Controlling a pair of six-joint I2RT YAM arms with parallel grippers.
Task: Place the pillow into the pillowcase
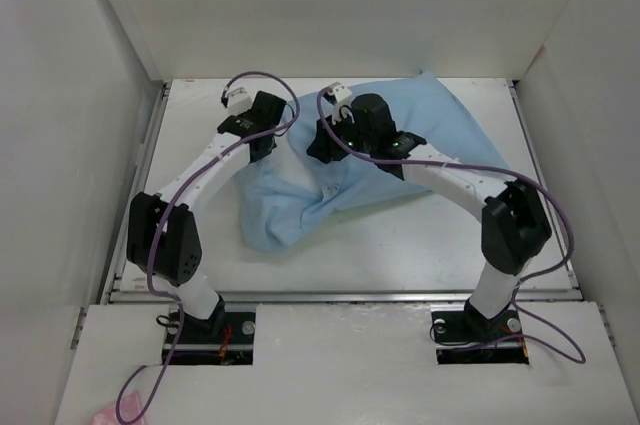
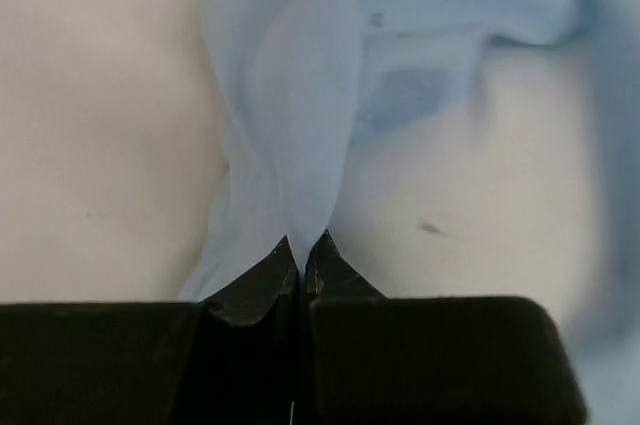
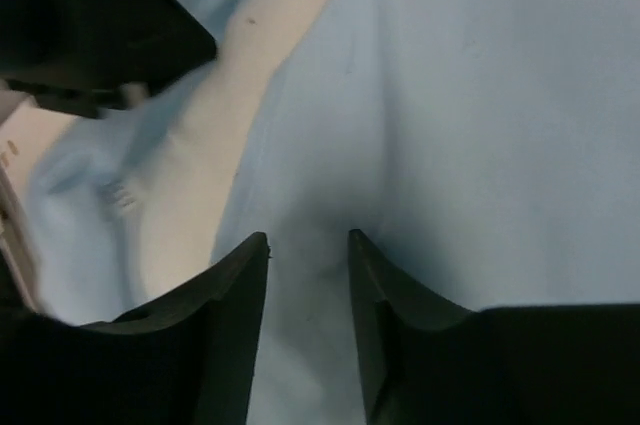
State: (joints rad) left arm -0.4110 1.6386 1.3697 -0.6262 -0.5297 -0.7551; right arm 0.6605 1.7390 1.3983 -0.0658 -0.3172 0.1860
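Note:
The light-blue pillowcase point(image 1: 430, 135) lies crumpled across the middle of the table, and a patch of the white pillow point(image 1: 298, 183) shows at its near-left opening. My left gripper point(image 1: 262, 142) is shut on a thin fold of the pillowcase point(image 2: 290, 145) at that left edge, its fingertips point(image 2: 285, 260) pinching the cloth. Pillow point(image 2: 460, 215) lies just right of the fold. My right gripper point(image 1: 325, 145) is over the pillowcase point(image 3: 480, 115) close beside it. Its fingers point(image 3: 245, 275) stand half apart with a thick ridge of blue cloth gripped between them. White pillow point(image 3: 205, 165) shows to their left.
White walls enclose the table point(image 1: 440, 245) on the left, right and back. The two wrists sit close together over the cloth, and the left gripper's black body point(image 3: 100, 25) fills the right wrist view's upper left corner.

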